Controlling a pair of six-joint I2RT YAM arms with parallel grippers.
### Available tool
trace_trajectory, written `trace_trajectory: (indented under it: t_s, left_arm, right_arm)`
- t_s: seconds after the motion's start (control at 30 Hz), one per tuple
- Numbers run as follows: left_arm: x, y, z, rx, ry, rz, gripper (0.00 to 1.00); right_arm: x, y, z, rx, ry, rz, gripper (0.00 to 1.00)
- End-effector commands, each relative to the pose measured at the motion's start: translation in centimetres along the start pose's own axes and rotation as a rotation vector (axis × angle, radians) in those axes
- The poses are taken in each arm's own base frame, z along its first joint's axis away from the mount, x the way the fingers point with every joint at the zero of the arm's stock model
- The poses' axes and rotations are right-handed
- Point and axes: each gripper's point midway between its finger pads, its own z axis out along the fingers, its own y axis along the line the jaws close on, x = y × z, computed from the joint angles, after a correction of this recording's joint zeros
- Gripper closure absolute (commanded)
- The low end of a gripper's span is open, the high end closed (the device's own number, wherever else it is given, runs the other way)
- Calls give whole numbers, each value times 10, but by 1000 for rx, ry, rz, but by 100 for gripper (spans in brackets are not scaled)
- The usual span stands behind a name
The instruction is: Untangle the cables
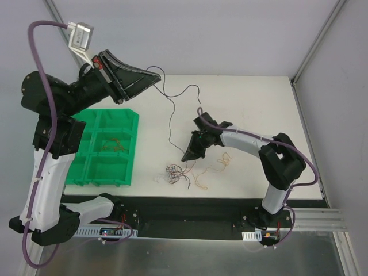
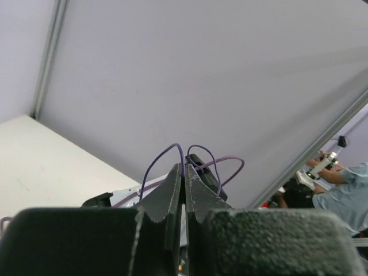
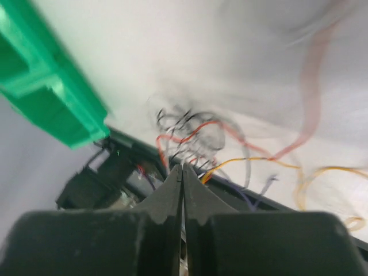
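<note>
A small tangle of cables [image 1: 174, 171], thin black, orange and white wires, lies near the table's front edge. It also shows blurred in the right wrist view [image 3: 192, 135]. One long black cable [image 1: 171, 118] rises from the tangle to my left gripper [image 1: 157, 73], which is raised high at the back and shut on it partway along. In the left wrist view the left gripper [image 2: 184, 168] has its jaws pressed together and the black cable shows at their tips. My right gripper [image 1: 186, 156] [image 3: 183, 168] is shut just above and right of the tangle, with no wire visible between its jaws.
A green compartment tray [image 1: 129, 118] stands at the left and holds an orange wire [image 1: 113, 145]. Loose cream and orange strands [image 1: 225, 160] lie to the right of the tangle, and more lie in front [image 1: 199, 181]. Enclosure walls stand behind and to the right.
</note>
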Motion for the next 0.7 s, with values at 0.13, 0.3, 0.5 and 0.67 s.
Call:
trace_trajectory:
  t_s: [0.13, 0.3, 0.5, 0.67]
  left_arm:
    - [-68, -79, -41, -51, -247, 349, 100]
    - [-86, -89, -54, -101, -332, 401, 100]
    - [-93, -94, -44, -63, -328, 363, 100]
    - [-114, -114, -48, -22, -423, 371, 100]
  right_arm:
    - [-106, -155, -142, 490, -387, 144, 100]
    - [-131, -230, -227, 738, -451, 96, 99]
    - [-91, -117, -189, 287, -282, -161, 38]
    - [-28, -10, -129, -96, -224, -223, 25]
